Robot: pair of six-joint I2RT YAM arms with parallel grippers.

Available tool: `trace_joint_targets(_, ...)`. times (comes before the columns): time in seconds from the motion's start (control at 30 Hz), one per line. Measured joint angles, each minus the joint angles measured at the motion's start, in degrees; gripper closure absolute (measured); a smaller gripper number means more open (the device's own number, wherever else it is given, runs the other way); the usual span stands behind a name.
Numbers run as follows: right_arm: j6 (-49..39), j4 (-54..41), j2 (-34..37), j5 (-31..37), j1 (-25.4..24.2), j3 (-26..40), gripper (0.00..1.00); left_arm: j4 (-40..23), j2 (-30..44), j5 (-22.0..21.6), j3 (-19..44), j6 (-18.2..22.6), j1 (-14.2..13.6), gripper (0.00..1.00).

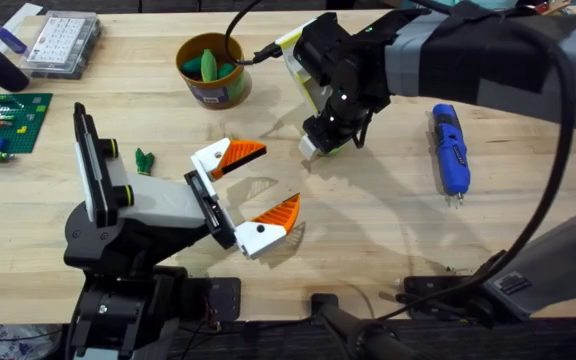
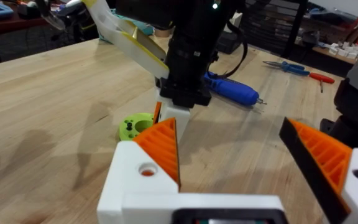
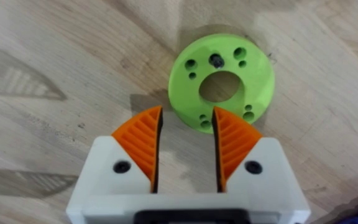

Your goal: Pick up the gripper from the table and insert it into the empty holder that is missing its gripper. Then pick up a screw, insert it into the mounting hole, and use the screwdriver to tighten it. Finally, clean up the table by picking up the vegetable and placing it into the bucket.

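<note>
Pale plank-grained surface (image 1: 368,215), cluttered room with tools beyond. Left claw (image 1: 253,190) spread wide, gripping nothing, low over bare wood. Right claw (image 3: 185,146) parted a little, gripping nothing, pointing down just beside a green holed disc (image 3: 221,81) flat on the wood. Screwdriver (image 1: 450,150) lying well off to the right claw's outer side. Bucket (image 1: 211,70) beyond both claws, holding green vegetable pieces (image 1: 209,64). One small green piece (image 1: 145,160) near the left claw's outer side.

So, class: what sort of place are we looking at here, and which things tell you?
Probably a robotics lab workbench: a wooden table holding a blue electric screwdriver, a clear parts box and a green printed disc.
</note>
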Motion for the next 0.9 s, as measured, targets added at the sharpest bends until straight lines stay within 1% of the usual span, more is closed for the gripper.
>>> trace_joint_targets(0.63,-0.08,0.08,0.01,0.29,0.00,0.17,0.587,-0.06,0.00,0.00,0.00,-0.05,0.00,0.012)
trace_joint_targets(0.9,-0.16,3.69,0.03,1.90,0.00,0.66,0.587,-0.06,0.00,0.00,0.00,-0.15,0.00,0.012)
